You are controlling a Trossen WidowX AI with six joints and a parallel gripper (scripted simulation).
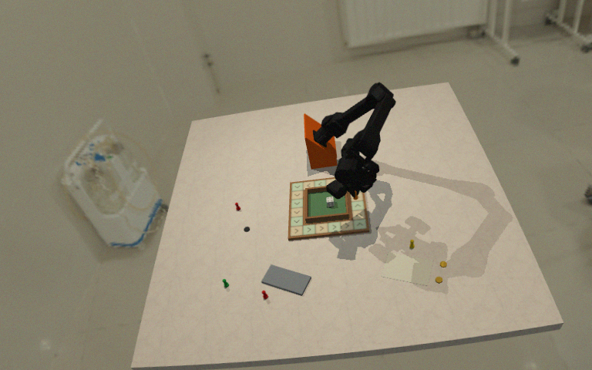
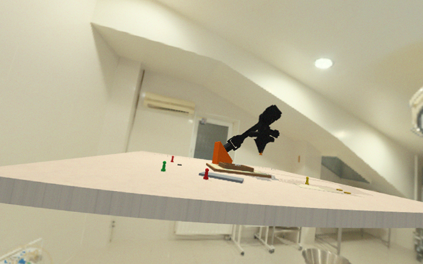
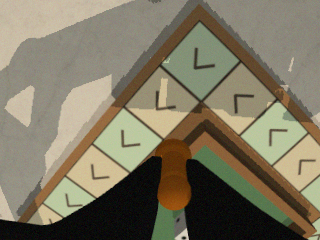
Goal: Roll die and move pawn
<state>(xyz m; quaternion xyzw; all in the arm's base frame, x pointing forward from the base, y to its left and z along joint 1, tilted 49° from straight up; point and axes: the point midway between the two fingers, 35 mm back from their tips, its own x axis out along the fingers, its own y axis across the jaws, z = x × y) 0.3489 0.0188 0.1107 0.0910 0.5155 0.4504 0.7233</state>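
Observation:
The orange pawn (image 1: 355,196) (image 2: 260,154) (image 3: 174,175) is held between the fingertips. My gripper (image 1: 354,192) (image 2: 260,151) (image 3: 173,167) is shut on it and holds it above the right side of the board (image 1: 297,195) (image 2: 265,175) (image 3: 200,37), clear of the squares. The dice tray (image 1: 327,219) (image 2: 237,167) in the board's middle has a green floor. The white die (image 1: 330,200) (image 3: 183,233) lies inside it, mostly hidden by the fingers in the wrist view. Its top pips are too small to read in the top view.
An orange wedge (image 1: 321,150) (image 2: 220,154) stands behind the board at the arm's base. A grey slab (image 1: 286,279), red pawns (image 1: 237,206) (image 1: 264,294), a green pawn (image 1: 225,283), a black disc (image 1: 247,229), a yellow pawn (image 1: 412,243), a pale sheet (image 1: 399,268) and yellow discs (image 1: 442,264) lie around.

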